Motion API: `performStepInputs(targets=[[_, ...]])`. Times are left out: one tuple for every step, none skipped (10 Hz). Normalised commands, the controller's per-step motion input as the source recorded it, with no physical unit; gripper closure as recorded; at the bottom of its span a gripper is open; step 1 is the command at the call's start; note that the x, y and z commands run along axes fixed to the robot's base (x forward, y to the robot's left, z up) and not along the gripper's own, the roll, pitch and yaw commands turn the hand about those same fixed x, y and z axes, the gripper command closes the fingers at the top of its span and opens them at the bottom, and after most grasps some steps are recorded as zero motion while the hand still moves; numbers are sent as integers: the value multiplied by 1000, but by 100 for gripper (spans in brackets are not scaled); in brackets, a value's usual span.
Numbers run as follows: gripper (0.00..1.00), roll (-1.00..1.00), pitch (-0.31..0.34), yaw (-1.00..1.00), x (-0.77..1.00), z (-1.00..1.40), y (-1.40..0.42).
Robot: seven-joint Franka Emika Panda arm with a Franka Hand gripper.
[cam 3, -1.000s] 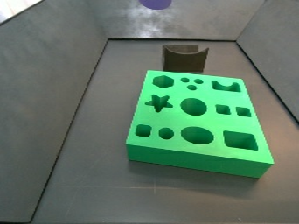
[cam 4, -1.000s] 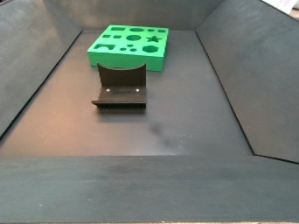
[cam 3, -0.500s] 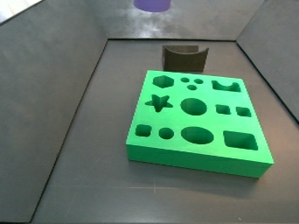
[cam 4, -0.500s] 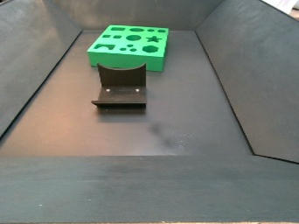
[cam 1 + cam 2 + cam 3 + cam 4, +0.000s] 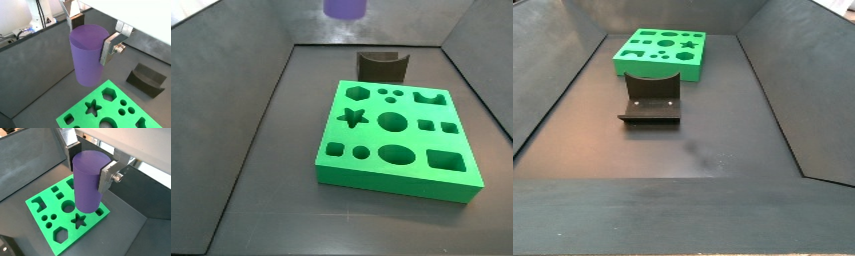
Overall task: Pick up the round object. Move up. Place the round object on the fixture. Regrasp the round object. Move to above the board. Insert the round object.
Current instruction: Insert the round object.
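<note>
In both wrist views my gripper is shut on the round object, a smooth purple cylinder that hangs upright between the silver fingers. It is high in the air, clear of everything. Below it lies the green board with its shaped holes. The dark fixture stands on the floor beside the board. In a side view only the peg's lower end shows at the top edge, above the board and nearer the camera than the fixture; the gripper itself is out of that picture.
Dark sloping walls close in the grey floor on all sides. In a side view the fixture stands in front of the board, with bare floor nearer the camera.
More of the purple peg's lower end now shows at the top edge of the side view; it has come lower in the picture and slightly left. Board and fixture have not moved.
</note>
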Motion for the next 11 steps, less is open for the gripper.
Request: performStepInputs(targets=[[100,-46,-97,6,220,-223,-17],[100,-34,-93,0,280,-223,-11],[100,0,-104,0,314,-231,-71],[100,0,-116,0,300,-249,-74],[100,0,-101,0,334,-277,-54],[100,49,-76,0,397,-311,-43],[100,81,-44,20,449,-334,-11],[100,91,-34,37,449,-343,0],[100,94,-24,31,403,-349,0],[100,91,-21,40,354,-357,0],[100,76,-31,31,331,-360,0]])
